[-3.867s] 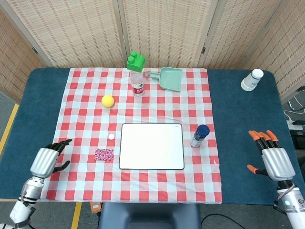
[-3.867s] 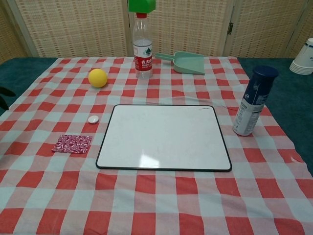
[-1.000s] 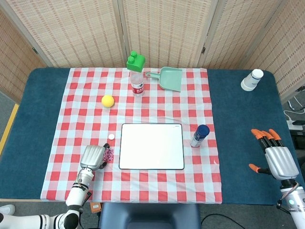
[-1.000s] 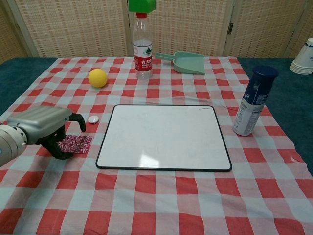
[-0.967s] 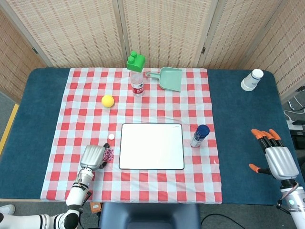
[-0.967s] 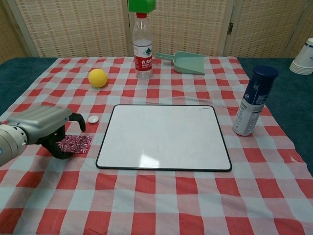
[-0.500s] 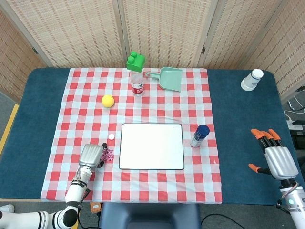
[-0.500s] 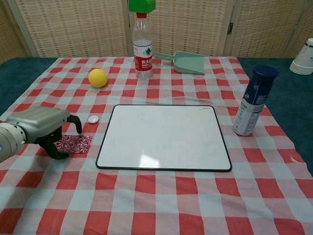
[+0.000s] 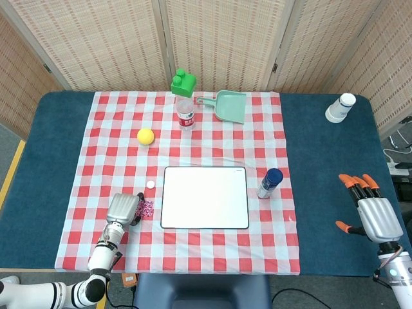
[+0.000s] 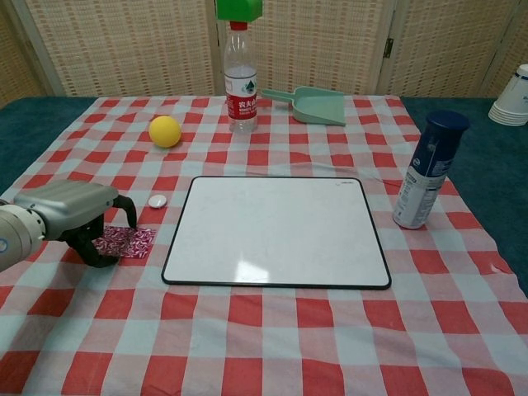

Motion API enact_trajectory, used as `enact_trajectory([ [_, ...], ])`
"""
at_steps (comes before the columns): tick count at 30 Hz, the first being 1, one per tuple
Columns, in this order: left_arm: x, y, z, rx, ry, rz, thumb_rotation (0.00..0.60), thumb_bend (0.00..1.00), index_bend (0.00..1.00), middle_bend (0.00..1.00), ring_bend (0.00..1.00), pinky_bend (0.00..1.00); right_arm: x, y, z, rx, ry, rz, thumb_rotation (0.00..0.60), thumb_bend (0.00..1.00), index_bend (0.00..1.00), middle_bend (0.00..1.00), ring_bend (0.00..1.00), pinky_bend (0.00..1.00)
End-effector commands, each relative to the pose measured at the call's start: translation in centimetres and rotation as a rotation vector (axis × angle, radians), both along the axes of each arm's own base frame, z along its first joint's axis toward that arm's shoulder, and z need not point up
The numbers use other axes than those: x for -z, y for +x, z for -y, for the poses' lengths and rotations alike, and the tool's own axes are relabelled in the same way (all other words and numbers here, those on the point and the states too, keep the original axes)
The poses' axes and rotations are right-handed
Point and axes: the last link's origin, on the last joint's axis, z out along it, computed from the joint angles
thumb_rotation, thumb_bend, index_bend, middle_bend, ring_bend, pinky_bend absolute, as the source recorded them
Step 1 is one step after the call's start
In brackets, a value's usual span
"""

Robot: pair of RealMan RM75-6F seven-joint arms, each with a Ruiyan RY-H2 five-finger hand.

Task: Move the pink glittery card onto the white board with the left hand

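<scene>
The pink glittery card (image 10: 132, 242) (image 9: 147, 208) lies on the checked cloth just left of the white board (image 10: 276, 231) (image 9: 205, 197). My left hand (image 10: 70, 213) (image 9: 122, 207) covers the card's left end. Its fingers curl down over the card and its thumb sits at the card's near edge, pinching it. The card's right part shows and still rests on the cloth. My right hand (image 9: 373, 215) is far off over the blue table at the right, with its fingers spread and nothing in them. The chest view does not show it.
A small white cap (image 10: 157, 200) sits just behind the card. A yellow ball (image 10: 165, 131), a water bottle (image 10: 240, 82) with a green block on top and a green dustpan (image 10: 313, 105) stand at the back. A blue can (image 10: 429, 169) stands right of the board, with paper cups (image 9: 339, 108) far right.
My left hand came in from the table's left edge and settled over the card. In the last second it edged slightly left while its fingers curled tighter. The right hand stayed still.
</scene>
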Motion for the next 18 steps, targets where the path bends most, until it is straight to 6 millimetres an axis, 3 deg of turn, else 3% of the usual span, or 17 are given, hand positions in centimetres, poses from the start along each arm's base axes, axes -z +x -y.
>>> enact_trajectory([
  [1, 0.0, -0.1, -0.1, -0.007, -0.005, -0.008, 0.600, 0.25, 0.36, 1.00, 1.00, 1.00, 0.0, 0.0, 0.0, -0.001, -0.001, 0.001, 0.600, 0.00, 0.00, 0.11, 0.00, 0.00],
  [13, -0.5, 0.5, -0.2, 0.009, 0.007, -0.004, 0.600, 0.25, 0.40, 1.00, 1.00, 1.00, -0.1, 0.0, 0.0, -0.002, -0.005, 0.002, 0.600, 0.00, 0.00, 0.11, 0.00, 0.00],
  [18, -1.2, 2.3, -0.8, 0.043, 0.016, 0.005, 0.600, 0.25, 0.40, 1.00, 1.00, 1.00, -0.1, 0.0, -0.1, -0.003, -0.003, 0.002, 0.600, 0.00, 0.00, 0.11, 0.00, 0.00],
])
